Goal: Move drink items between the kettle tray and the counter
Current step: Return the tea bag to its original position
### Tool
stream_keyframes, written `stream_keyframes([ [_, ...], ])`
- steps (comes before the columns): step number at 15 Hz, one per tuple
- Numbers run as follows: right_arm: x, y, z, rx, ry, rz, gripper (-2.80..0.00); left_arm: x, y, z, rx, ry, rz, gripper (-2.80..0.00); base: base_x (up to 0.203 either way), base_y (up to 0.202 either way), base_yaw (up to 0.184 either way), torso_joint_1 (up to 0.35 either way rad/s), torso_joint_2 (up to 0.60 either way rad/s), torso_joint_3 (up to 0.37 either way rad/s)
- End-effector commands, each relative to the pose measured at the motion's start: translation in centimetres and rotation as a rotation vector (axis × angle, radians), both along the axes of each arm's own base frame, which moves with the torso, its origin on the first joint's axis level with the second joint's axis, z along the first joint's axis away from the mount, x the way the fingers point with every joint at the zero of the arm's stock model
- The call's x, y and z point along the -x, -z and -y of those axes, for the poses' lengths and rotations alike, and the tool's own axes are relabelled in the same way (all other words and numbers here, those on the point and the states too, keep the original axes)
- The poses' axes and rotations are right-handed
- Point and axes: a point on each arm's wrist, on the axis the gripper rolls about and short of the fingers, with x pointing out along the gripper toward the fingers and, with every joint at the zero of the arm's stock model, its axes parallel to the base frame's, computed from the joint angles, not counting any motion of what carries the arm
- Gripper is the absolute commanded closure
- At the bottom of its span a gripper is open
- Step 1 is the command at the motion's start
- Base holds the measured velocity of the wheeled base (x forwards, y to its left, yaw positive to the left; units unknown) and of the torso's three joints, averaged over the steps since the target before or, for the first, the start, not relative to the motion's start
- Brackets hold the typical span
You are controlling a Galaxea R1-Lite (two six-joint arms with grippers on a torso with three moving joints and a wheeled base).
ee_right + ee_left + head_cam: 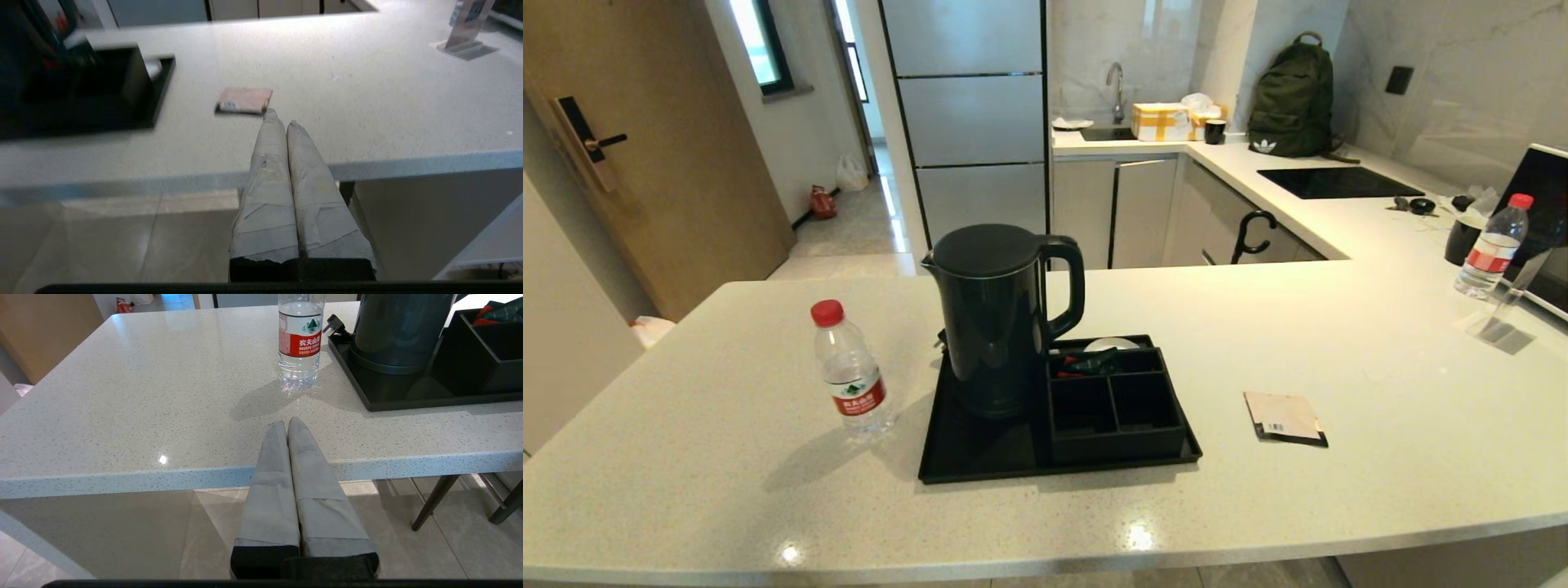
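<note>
Bottle (850,377): upright on counter (1339,343), left of tray (980,453)
Sachet (1285,417): flat, right of tray
Left gripper (287,424): jaws together
Right gripper (281,118): jaws together

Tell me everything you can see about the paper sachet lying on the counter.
The sachet is a flat beige paper packet with a black edge and a small barcode near one end. It lies flat on the pale speckled counter, on the robot's right of the black kettle tray and apart from it. Nothing touches it; the shut right gripper hangs just short of it.
</note>
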Motion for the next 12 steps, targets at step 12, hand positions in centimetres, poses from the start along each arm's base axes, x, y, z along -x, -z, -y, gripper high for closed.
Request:
stream_keyframes([
  [12,-18.1,-16.3,-0.9,-0.567,-0.011,-0.792,0.00,0.0,0.0,0.0,0.000,0.000,-0.002,0.00,0.000,0.000,0.000,0.000,0.00,0.000],
])
